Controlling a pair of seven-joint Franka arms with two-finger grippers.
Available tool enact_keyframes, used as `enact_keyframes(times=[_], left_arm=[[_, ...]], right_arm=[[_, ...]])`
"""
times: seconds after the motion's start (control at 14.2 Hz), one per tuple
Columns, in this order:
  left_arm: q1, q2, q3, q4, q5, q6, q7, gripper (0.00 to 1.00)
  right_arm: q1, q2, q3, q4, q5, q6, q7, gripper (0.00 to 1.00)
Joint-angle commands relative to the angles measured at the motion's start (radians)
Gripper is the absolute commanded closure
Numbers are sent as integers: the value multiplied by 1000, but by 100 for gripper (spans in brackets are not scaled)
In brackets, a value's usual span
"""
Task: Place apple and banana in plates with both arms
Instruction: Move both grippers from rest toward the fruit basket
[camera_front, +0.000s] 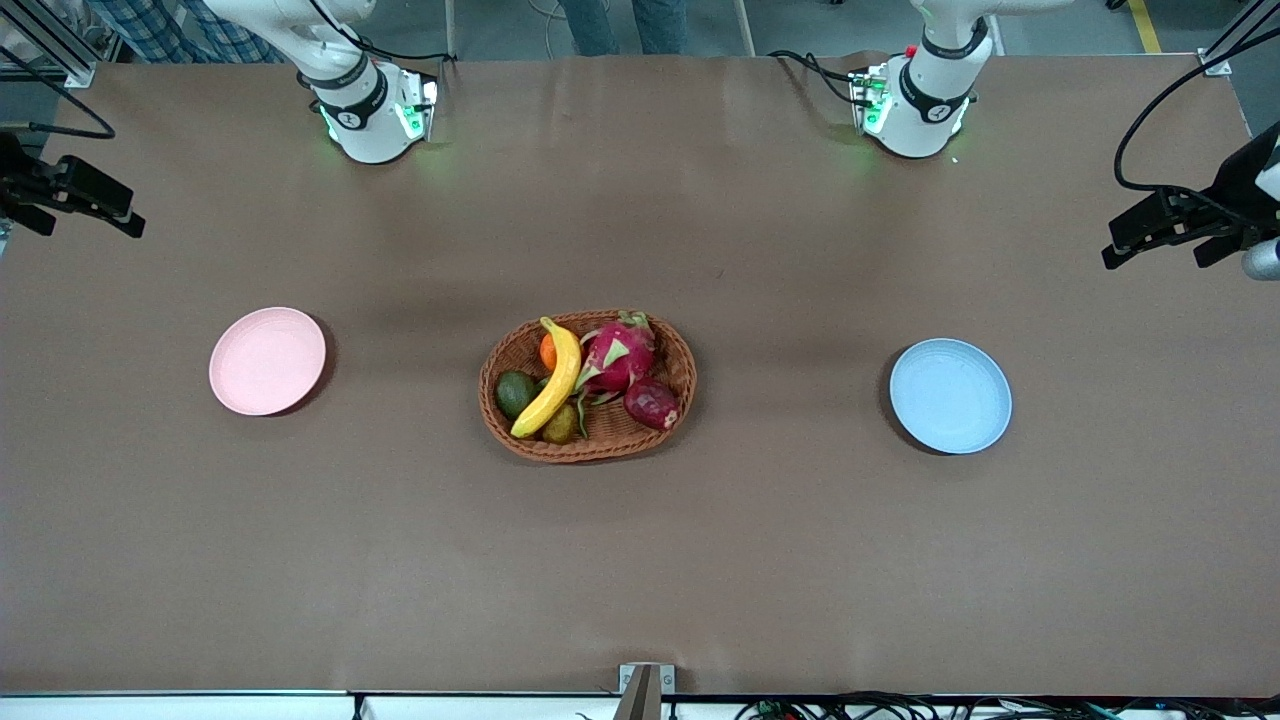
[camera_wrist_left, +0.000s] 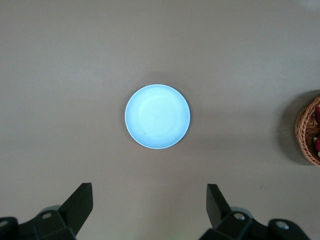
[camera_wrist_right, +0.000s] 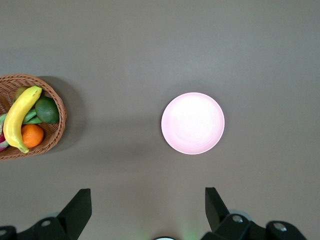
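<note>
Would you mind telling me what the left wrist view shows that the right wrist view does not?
Only the left wrist view shows the light blue plate, empty, framed by the left gripper with fingers spread. Only the right wrist view shows the pale pink plate, also empty, the banana, an orange, an avocado and the open right gripper. Both show the brown table and part of the wicker basket.

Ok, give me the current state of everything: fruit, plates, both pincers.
banana: in the wicker basket, lying across other fruit
apple: in the basket, beside the dragon fruit
pink plate: empty
blue plate: empty
left pincer: open, holding nothing, high over the blue plate
right pincer: open, holding nothing, high over the pink plate
</note>
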Motion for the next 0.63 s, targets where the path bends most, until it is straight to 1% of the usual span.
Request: enact_keyframes(times=[0.0, 0.21, 0.35, 0.42, 0.49, 0.56], left_arm=[[-1, 0, 1, 10, -14, -5, 15, 0], [-1, 13, 1, 13, -14, 4, 16, 0], [-6, 19, 1, 14, -17, 8, 12, 0], [-13, 20, 1, 13, -14, 8, 11, 0], [-18, 39, -12, 13, -18, 8, 5, 0], [-22, 56, -32, 13, -20, 8, -9, 0]], right_arm=[[-15, 6, 10, 17, -5, -2, 5, 0], [-16, 10, 10, 15, -5, 2, 9, 0], [-16, 120, 10, 21, -9, 29, 1, 0], [-19, 157, 10, 34, -11, 44, 1, 0], [-31, 200, 8, 35, -17, 82, -5, 0], [-45, 219, 10, 38, -17, 113, -23, 0]])
